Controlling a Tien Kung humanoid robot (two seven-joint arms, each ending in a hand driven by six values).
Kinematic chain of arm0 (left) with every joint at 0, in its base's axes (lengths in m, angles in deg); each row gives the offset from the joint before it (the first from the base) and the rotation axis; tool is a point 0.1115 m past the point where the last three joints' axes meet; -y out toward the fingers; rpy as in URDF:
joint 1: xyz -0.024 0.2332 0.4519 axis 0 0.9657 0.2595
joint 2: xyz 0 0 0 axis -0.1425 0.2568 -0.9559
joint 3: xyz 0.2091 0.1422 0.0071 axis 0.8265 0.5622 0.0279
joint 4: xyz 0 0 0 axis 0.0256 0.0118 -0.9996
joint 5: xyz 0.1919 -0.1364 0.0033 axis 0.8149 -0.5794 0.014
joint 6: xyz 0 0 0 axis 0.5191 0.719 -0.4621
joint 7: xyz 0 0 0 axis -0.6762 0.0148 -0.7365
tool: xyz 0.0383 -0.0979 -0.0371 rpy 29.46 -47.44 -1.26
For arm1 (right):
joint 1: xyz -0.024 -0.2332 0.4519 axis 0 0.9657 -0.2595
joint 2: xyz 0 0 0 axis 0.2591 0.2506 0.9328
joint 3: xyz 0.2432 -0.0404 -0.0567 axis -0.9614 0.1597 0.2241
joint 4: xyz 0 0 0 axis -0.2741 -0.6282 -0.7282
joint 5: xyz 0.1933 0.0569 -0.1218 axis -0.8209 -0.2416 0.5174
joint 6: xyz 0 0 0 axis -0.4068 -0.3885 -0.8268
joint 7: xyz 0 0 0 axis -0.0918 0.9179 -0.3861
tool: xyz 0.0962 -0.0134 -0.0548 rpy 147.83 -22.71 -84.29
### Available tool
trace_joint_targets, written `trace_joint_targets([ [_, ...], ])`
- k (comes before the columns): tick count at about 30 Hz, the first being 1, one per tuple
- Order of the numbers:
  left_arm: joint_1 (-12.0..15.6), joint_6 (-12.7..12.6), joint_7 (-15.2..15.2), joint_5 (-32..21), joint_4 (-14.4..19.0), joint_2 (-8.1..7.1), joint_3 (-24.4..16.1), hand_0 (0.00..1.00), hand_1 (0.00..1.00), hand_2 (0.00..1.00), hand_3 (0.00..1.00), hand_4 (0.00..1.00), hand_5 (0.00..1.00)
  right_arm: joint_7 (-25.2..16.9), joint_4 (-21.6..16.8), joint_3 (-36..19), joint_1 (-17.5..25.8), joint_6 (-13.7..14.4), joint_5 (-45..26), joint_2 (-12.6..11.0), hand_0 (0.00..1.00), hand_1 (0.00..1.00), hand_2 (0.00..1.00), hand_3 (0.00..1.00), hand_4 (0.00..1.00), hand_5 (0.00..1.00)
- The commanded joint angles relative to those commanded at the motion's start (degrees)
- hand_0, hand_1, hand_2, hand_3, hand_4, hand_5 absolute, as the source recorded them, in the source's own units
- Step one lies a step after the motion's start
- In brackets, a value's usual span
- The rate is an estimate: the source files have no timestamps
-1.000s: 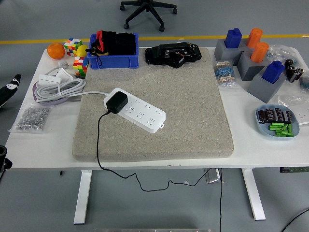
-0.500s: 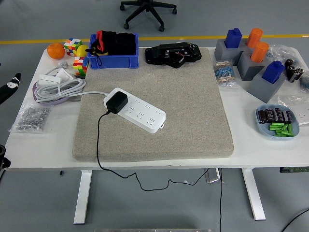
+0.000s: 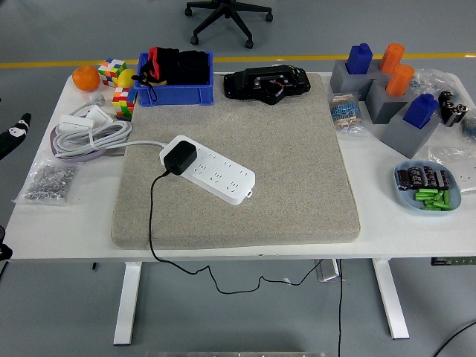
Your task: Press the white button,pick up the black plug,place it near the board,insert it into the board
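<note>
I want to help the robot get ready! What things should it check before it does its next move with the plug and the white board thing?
1. Black plug sits in the white power strip, at its left end: ok.
2. Plug's cord hangs free over the table's near edge: ok.
3. Power strip lies flat on the beige mat: ok.
4. White button pressed: cannot tell.
5. Left robot hand beside the table's left edge, not over it: ok.
6. Right robot hand is ready: cannot tell, not in view.

At the frame's left edge the left hand (image 3: 13,134) is cut off, its fingers unreadable, and the plug (image 3: 179,158) cord (image 3: 152,223) drops behind the surface (image 3: 67,223) edge.
</note>
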Motion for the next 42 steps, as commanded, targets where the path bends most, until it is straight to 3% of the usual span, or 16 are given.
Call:
trace_joint_targets([
  [6,0.5,0.1,0.0,-0.1,0.2,-0.34,0.3,0.818,0.859,0.807,0.758,0.798,0.413,0.0,0.1,1.6,-0.3,-0.1,-0.3,-0.1,0.569,0.522,0.521,0.508,0.642,0.386],
  [21,1.2,0.0,0.4,-0.1,0.9,0.83,0.6,0.817,0.856,0.803,0.752,0.795,0.415,0.1,0.2,1.5,0.1,-0.1,-0.6,0.3,0.574,0.529,0.543,0.507,0.642,0.387],
  [42,1.7,0.3,0.9,0.1,2.2,2.15,-1.5,0.814,0.846,0.793,0.743,0.774,0.395,0.2,0.2,-2.9,0.3,0.0,0.3,1.5,0.579,0.532,0.545,0.508,0.643,0.388],
])
